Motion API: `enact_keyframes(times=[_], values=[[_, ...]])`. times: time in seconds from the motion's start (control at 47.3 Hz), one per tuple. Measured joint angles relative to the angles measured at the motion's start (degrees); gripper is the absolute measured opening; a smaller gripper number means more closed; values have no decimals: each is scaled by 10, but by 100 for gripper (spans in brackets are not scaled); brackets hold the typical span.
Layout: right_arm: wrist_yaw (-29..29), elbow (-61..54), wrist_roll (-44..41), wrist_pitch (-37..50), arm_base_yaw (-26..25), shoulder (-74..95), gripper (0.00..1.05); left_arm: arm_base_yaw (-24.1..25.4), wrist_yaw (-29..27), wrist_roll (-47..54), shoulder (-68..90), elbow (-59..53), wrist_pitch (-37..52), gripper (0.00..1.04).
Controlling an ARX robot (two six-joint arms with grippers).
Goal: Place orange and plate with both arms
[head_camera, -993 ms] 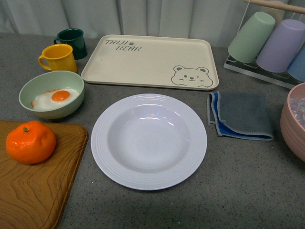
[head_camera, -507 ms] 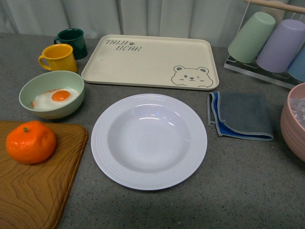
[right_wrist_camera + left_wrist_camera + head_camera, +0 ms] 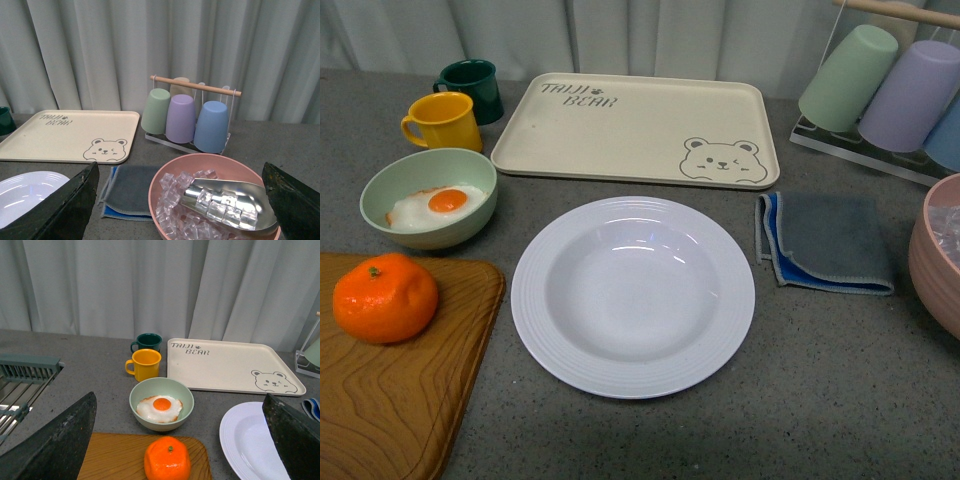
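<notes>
The left gripper [image 3: 179,396] hangs raised above the worktop [image 3: 840,380], to the left of the plate [image 3: 245,440] and back from it toward the robot. Its two dark, speckled fingers [image 3: 60,440] are spread wide apart, their tapered tips pointing forward and about level, well left of the plate. The right gripper [image 3: 180,165] hangs at a similar height, to the right of the plate. Its fingers [image 3: 65,210] are likewise splayed wide, one at each lower corner of the right wrist view. Both wrists are held roughly level.
</notes>
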State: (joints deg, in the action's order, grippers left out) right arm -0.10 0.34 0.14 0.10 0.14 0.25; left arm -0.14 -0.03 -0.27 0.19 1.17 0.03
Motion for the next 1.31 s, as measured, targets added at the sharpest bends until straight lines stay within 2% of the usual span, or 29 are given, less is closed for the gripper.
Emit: enact_keyframes(times=[0.676, 0.718, 0.761, 1.077, 1.31], values=[[0, 0, 0, 0, 0, 0, 95, -1, -6, -1, 1, 1, -2, 98], [0, 0, 0, 0, 0, 0, 95, -19, -75, -17, 36, 19, -56, 98], [0, 0, 0, 0, 0, 0, 95, -26, -108, -28, 98, 29, -55, 98], [0, 0, 0, 0, 0, 0, 95, -51, -54, -72, 488, 119, 164, 98], [0, 0, 0, 0, 0, 0, 95, -53, -11, -72, 689, 189, 191, 98]])
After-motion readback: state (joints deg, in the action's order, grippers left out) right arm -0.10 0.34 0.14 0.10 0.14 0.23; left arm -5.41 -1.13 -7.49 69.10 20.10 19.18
